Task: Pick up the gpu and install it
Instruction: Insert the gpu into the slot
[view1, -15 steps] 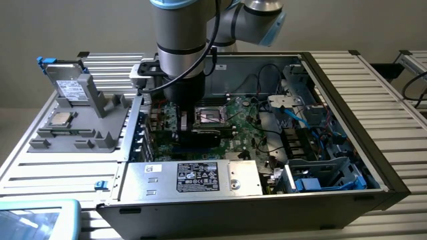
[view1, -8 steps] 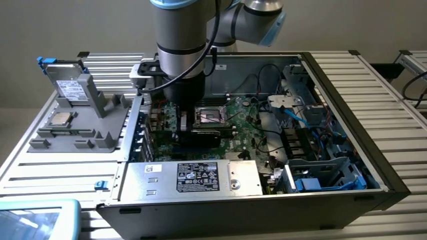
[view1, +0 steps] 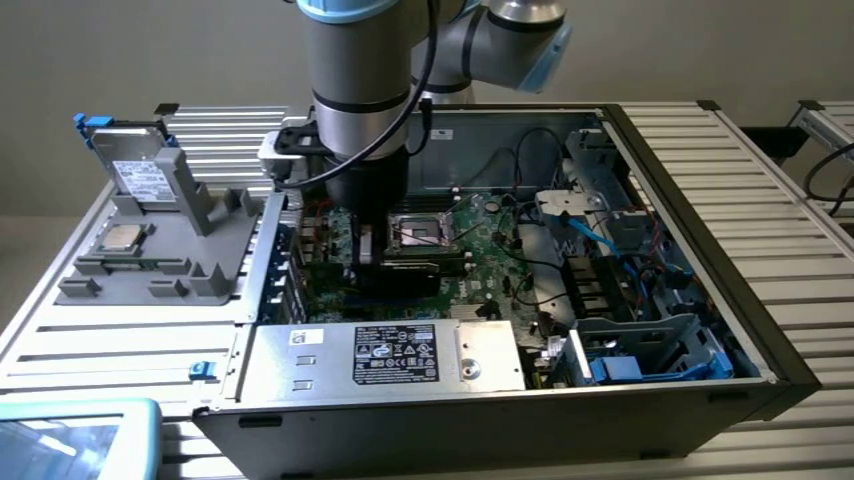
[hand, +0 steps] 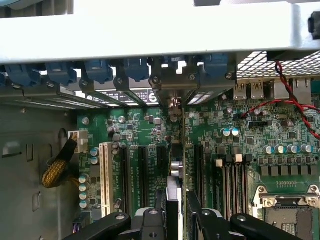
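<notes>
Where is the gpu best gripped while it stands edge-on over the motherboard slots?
Along its top edge, coming from above and pinching its flat faces: the gpu stands on edge, lower edge toward the motherboard. The gripper holds it so.

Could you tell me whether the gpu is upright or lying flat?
Upright: the gpu stands on edge over the motherboard slots, held by the gripper.
</notes>
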